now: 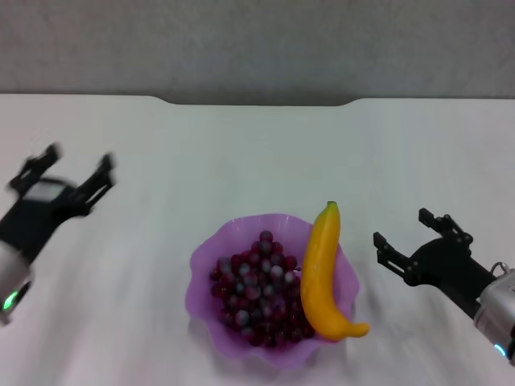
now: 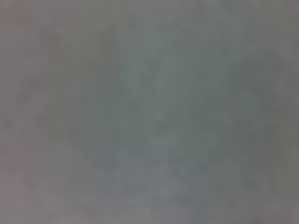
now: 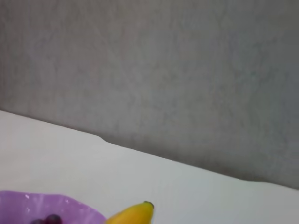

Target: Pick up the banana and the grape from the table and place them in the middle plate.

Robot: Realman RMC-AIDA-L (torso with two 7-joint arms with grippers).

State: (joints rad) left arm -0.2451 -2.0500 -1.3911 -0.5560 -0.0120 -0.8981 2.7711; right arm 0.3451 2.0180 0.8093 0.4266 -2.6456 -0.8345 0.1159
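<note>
The head view shows the middle plate [image 1: 203, 269] set near the front of the table [image 1: 257, 153], with the grape [image 1: 257, 288] bunch heaped in its bowl and the banana [image 1: 320, 277] laid along the plate's right side, its greenish stem tip pointing away from the robot and its blunt end hanging just over the scalloped rim. Both fruits are thus judged to be already placed. The left gripper [image 1: 74, 173] is held well apart from the plate on the robot's left, its fingers spread and nothing between them; the right gripper [image 1: 409, 229] is held near the plate's right side, likewise spread wide and empty. In the right wrist view only a slice of the plate rim [image 3: 70, 205], a couple of grapes [image 3: 46, 219] and the banana's tip [image 3: 135, 213] are seen; nothing can be made out in the left wrist view. If either fruit had to be shifted, the banana is judged stiff, smooth and somewhat slippery, best taken across its thick middle; the grape bunch is judged soft, lumpy and easily crushed or shed, best gripped gently across its upper mass.
</note>
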